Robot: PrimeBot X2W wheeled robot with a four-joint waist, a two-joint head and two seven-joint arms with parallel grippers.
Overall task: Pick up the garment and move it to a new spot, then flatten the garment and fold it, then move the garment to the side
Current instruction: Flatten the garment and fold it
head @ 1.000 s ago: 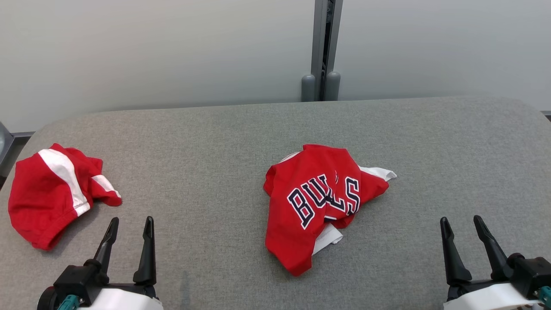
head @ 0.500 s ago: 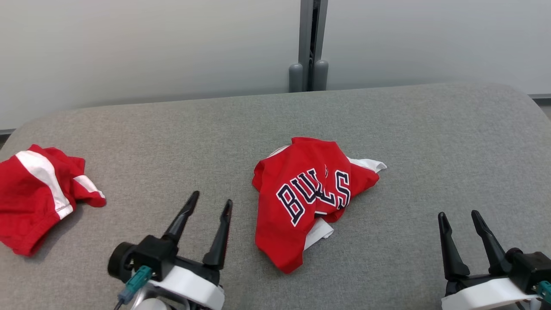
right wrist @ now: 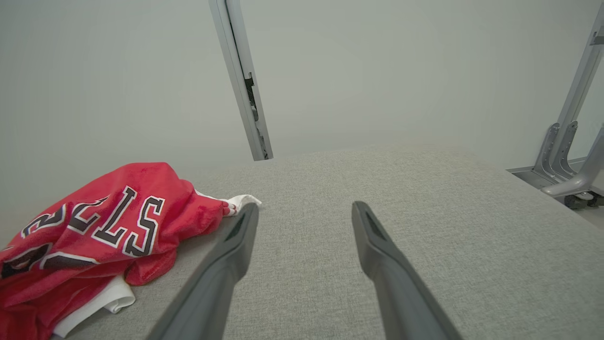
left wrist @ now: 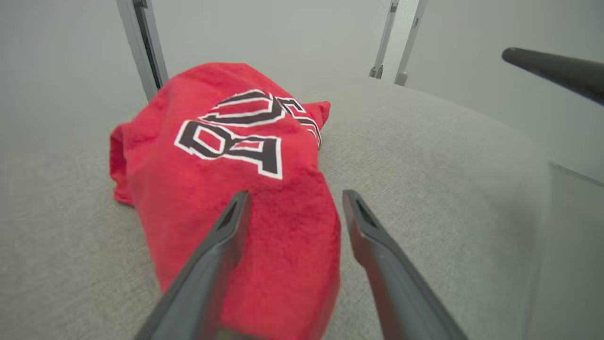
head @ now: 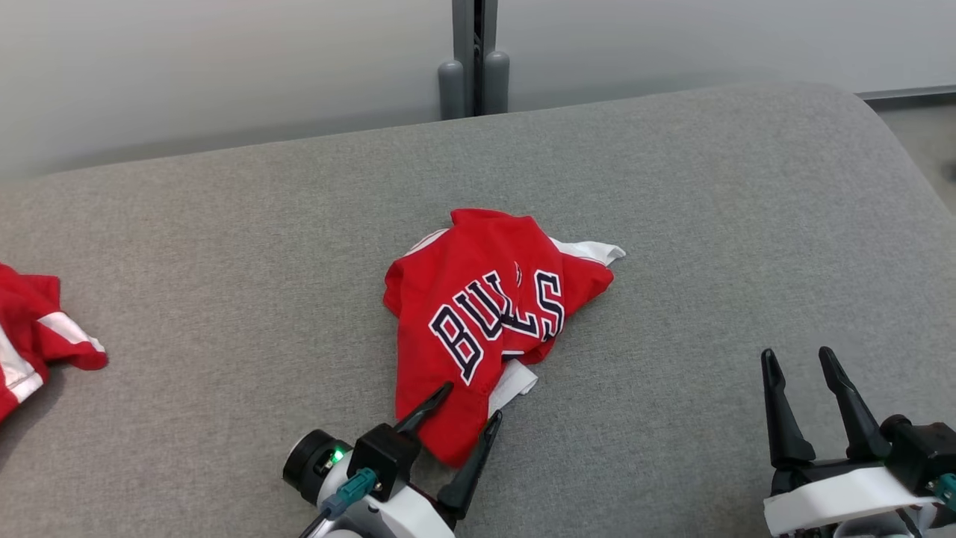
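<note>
The red Bulls jersey [head: 485,314] lies crumpled near the middle of the grey surface [head: 709,224], not yet lifted, flattened or folded. The left tool [head: 472,401], released and empty, straddles the jersey's near edge, apparently ready for the first grasp. The right tool [head: 796,351] hangs released, well apart. Every step is left to do.

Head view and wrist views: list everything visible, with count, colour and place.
jersey: one, red with dark BULLS lettering and white trim, crumpled at table centre
second garment: one, red with white stripes, on table at far left
table: one, grey fabric top
post: one, grey metal, behind the table
wall: pale grey, behind
left end effector: one, dark, open, at the jersey's near tip
right end effector: one, dark, open, lower right, apart from the jersey
</note>
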